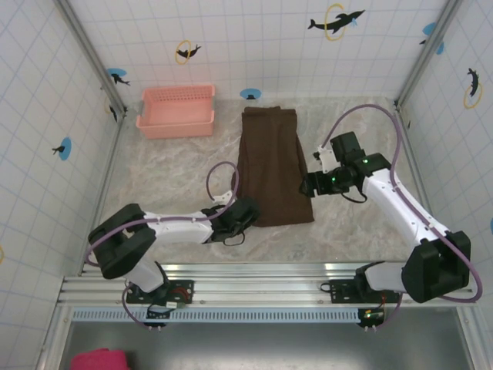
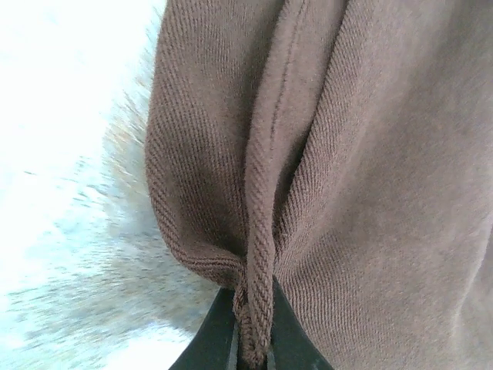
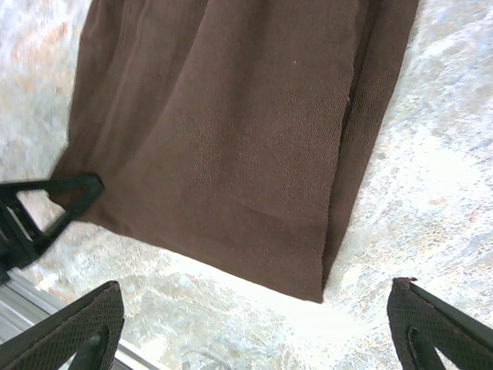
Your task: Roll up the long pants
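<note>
Down at the near-left corner of the pants (image 1: 269,166), the left fingers (image 2: 209,343) are pinched together right on the hem seam, with a ridge of brown cloth bunched up between them. So that side looks gripped.

Over on the other side, the right fingers (image 3: 77,327) are spread wide and hold nothing. They hang beside the right edge of the pants, facing the near-right corner, and don't seem to be touching it.

The pants lie flat in the middle of the surface (image 1: 154,185), folded lengthwise into one long strip running away from the arms, with the hem end nearest the bases.

The fabric looks like a soft, fairly light twill, so I'd expect it to flop and crease rather than hold any shape. The best place to grab is probably the two near hem corners, where the stitched edge is thicker and gives the fingers something to bite. If only one corner lifts, the roll will likely go crooked.

A pink basket (image 1: 177,112) sits off the far-left corner, apart from the pants.
</note>
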